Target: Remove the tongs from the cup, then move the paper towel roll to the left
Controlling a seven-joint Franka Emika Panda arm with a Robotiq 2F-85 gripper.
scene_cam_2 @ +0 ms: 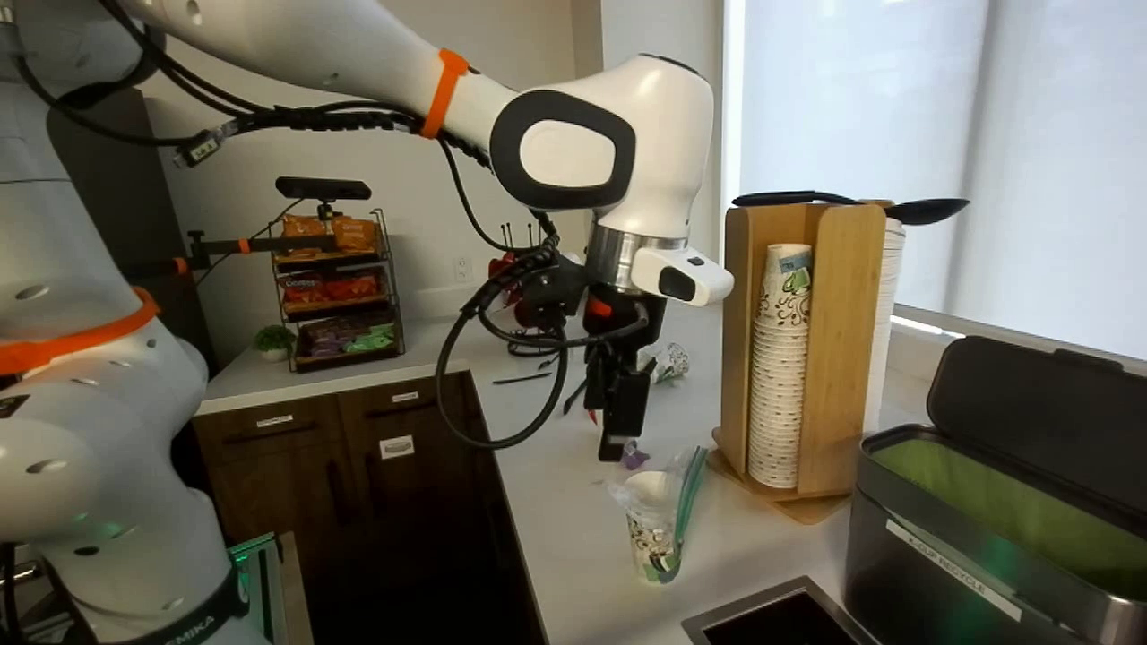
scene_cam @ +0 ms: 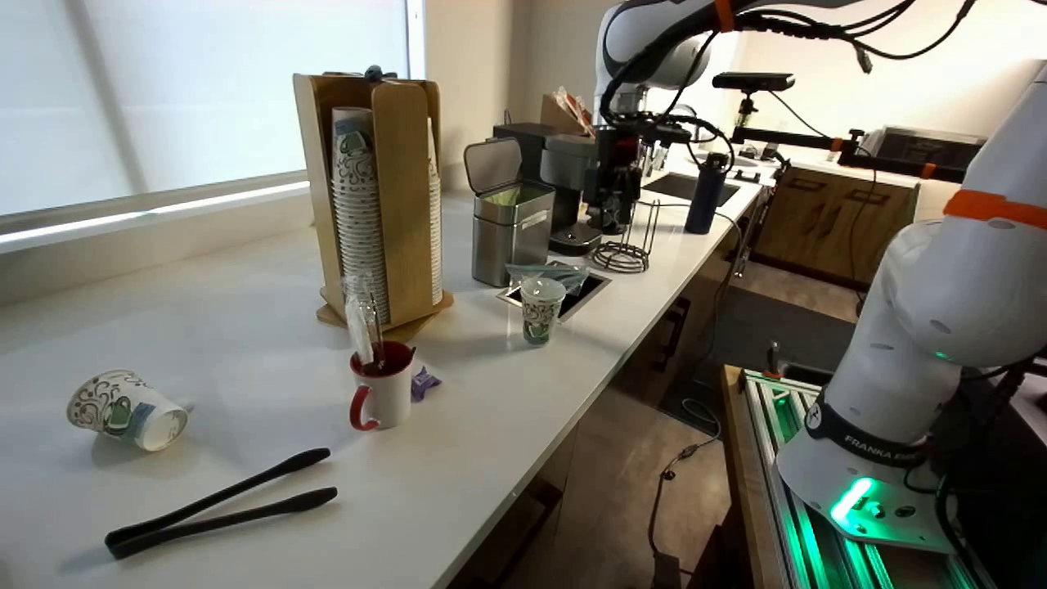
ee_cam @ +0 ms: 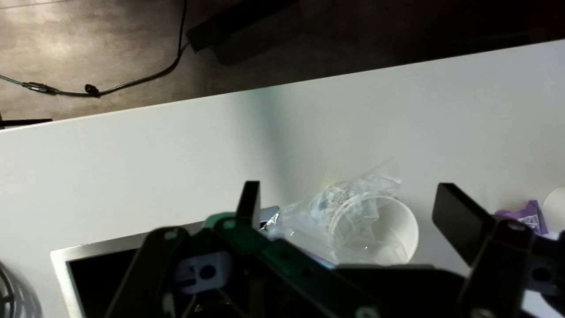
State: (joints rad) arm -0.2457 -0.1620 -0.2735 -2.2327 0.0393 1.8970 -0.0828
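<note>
From my seat I have the gripper [ee_cam: 348,205] spread wide and empty above the counter [scene_cam: 491,442], with the tongs [scene_cam: 233,517] lying flat well apart from it, past the mug [scene_cam: 393,401], and the towel stand [scene_cam: 622,258] just showing at my wrist view's lower left edge.

bright window [scene_cam: 204,98] beside white counter [scene_cam: 245,327], wooden cabinets [scene_cam: 818,221]
</note>
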